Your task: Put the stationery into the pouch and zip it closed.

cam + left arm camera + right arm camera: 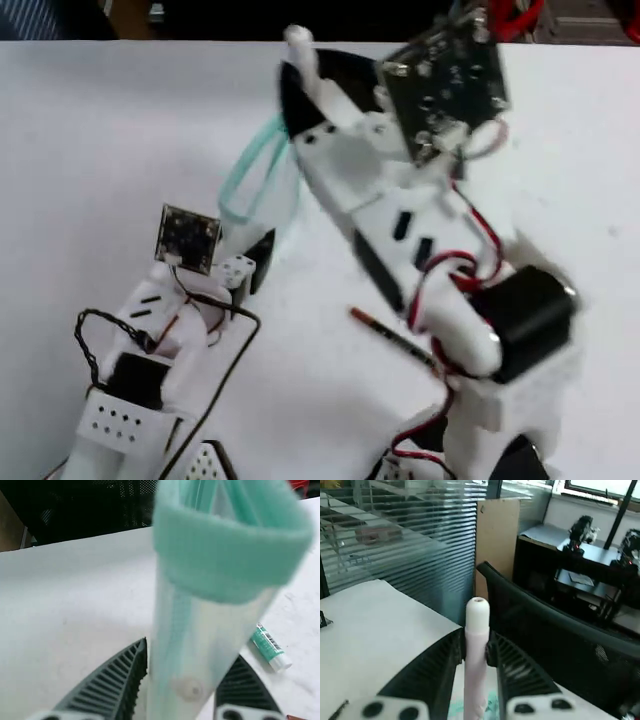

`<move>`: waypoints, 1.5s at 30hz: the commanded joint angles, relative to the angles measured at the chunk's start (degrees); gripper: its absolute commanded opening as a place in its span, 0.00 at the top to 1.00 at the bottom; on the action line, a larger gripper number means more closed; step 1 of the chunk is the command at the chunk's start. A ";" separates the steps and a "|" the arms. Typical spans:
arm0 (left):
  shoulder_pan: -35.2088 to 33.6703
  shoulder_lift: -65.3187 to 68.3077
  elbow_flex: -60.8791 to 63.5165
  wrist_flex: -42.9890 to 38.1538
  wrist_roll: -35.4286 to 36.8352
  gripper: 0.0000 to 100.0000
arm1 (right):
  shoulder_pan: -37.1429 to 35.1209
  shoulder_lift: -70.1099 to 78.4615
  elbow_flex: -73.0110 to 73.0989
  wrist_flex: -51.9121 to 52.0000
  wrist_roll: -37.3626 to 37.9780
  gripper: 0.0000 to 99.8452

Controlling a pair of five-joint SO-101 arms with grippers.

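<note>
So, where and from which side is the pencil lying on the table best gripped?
Probably on the bare shaft near its reddish end, coming straight down from above. The pencil lies flat on the table, so the grip must close across its thin length. Its other end is hidden behind the right arm, which likely leaves less room there.

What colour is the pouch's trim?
Teal green; the pouch shows best in the left wrist view.

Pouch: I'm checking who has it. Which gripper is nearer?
Left. The left gripper is shut on the pouch; the right gripper, shut on a pen, is by its far end.
</note>
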 commanded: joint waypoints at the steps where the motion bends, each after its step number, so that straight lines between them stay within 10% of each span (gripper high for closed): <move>1: 0.04 -0.66 -0.26 -1.14 0.70 0.79 | -2.59 2.59 1.85 -6.99 -0.44 0.98; 27: -0.04 -0.66 -0.26 -1.23 0.62 0.79 | -6.46 -0.04 20.84 -11.82 -0.26 0.93; 33: -0.04 -0.66 -0.18 -1.23 0.53 0.79 | -2.24 -2.42 20.84 -6.11 0.79 0.67; 45: -0.04 -0.57 0.70 -1.32 0.62 0.79 | 15.96 -10.42 22.59 6.02 4.57 0.79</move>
